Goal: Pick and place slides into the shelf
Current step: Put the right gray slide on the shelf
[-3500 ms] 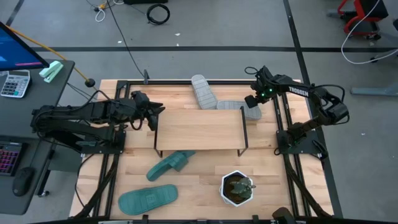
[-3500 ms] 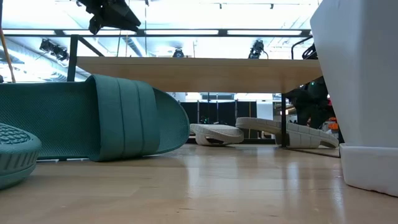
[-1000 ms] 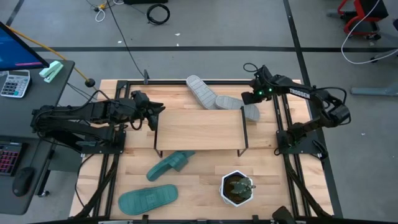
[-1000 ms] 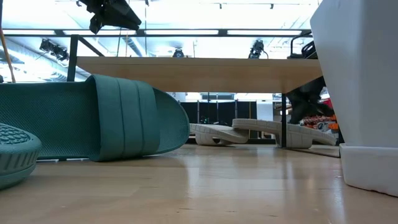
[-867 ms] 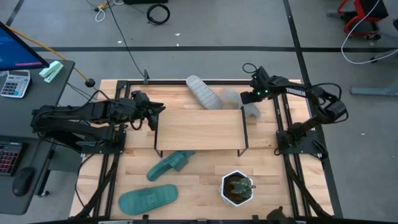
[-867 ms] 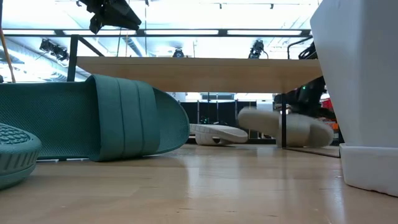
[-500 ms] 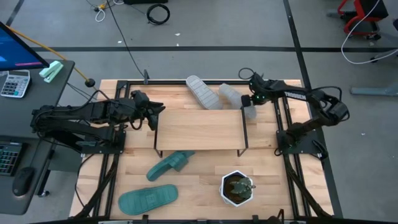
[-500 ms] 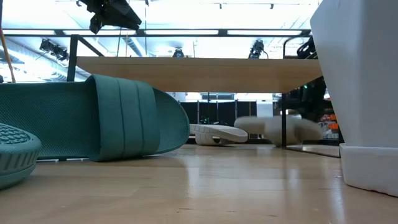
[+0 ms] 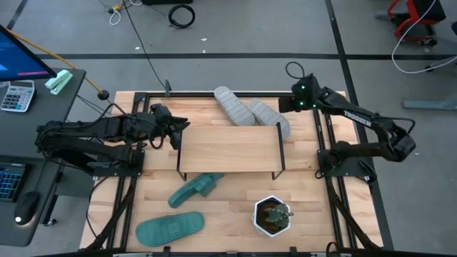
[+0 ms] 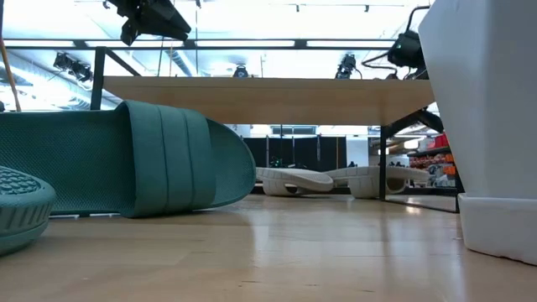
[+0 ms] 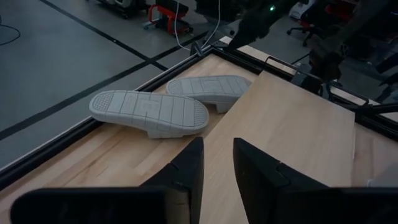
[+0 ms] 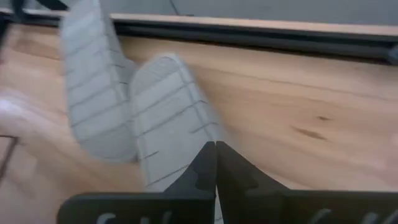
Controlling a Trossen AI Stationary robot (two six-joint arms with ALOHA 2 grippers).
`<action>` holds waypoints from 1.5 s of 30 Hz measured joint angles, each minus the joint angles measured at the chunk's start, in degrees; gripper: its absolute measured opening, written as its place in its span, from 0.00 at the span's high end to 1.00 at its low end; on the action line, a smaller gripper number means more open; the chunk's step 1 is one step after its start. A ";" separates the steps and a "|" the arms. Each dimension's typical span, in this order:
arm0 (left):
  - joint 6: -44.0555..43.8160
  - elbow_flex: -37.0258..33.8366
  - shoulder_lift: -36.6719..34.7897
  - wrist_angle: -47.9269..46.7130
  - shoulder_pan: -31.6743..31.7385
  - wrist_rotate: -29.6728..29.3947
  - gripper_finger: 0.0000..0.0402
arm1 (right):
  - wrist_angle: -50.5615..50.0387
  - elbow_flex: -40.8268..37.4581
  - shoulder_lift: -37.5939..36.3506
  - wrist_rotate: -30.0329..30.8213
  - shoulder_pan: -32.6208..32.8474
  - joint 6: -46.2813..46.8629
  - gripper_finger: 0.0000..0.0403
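Grey slides parked side by side behind the shelf, right fingers pressed together and empty.

Right gripper (image 9: 300, 98) is held at two o'clock beside the grey slides (image 9: 251, 113); teal slides (image 9: 187, 205) are left at seven o'clock; shelf (image 9: 228, 150) centred on the surface (image 9: 321, 207); left gripper (image 9: 173, 133), fingers narrowly parted, is kept waiting, empty.

Two grey slides (image 9: 235, 106) (image 9: 268, 117), two teal slides (image 9: 196, 188) (image 9: 169, 228), one shelf (image 9: 227, 148), one potted plant (image 9: 273, 216).

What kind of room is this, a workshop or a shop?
Probably a robot lab: two robot arms bolted to a wooden table, cables on the concrete floor, a desk with a calculator alongside.
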 joint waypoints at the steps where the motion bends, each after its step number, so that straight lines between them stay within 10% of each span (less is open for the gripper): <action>1: -0.36 0.01 0.00 0.00 0.00 0.01 0.76 | -0.44 0.21 -0.28 -1.13 -0.36 0.09 0.98; 10: -0.90 0.00 0.00 -0.08 0.00 0.39 0.75 | -14.02 0.75 3.92 -4.67 -4.50 -1.75 0.88; 26: -0.89 -0.01 0.00 -0.17 0.00 0.51 0.75 | -19.27 0.75 4.99 -5.92 -3.97 -1.39 0.25; 45: -0.91 -0.01 0.00 -0.39 -0.23 1.47 0.76 | -10.78 -5.39 4.80 -4.91 0.19 14.44 0.26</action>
